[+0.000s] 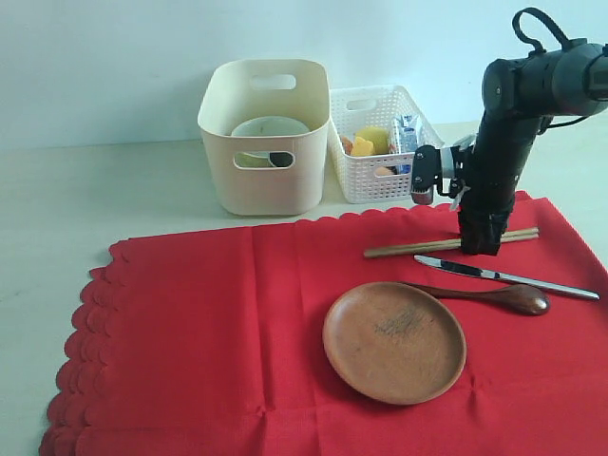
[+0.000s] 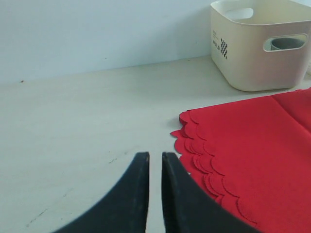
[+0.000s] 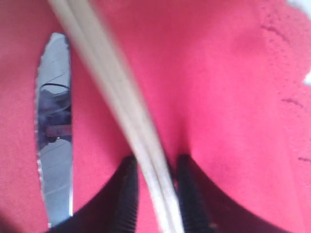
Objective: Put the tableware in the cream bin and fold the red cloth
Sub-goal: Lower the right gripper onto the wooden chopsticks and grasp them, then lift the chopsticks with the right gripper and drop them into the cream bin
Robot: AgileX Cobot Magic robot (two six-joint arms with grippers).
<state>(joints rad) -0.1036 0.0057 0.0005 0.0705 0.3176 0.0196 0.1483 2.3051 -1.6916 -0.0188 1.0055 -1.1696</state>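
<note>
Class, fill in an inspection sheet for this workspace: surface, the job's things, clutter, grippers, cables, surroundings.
Surface: pale table, largely covered by the flat, unfolded red cloth.
Job's things: plate, spoon, knife and chopsticks lie on the cloth; bowl sits in the cream bin.
Clutter: white basket holding food, beside the bin.
Grippers: right gripper down at the cloth, fingers either side of the chopsticks, grip unclear; left gripper slightly open, empty, near the cloth's scalloped edge.
Cables: black loop atop the right arm.
Surroundings: plain pale wall.
</note>
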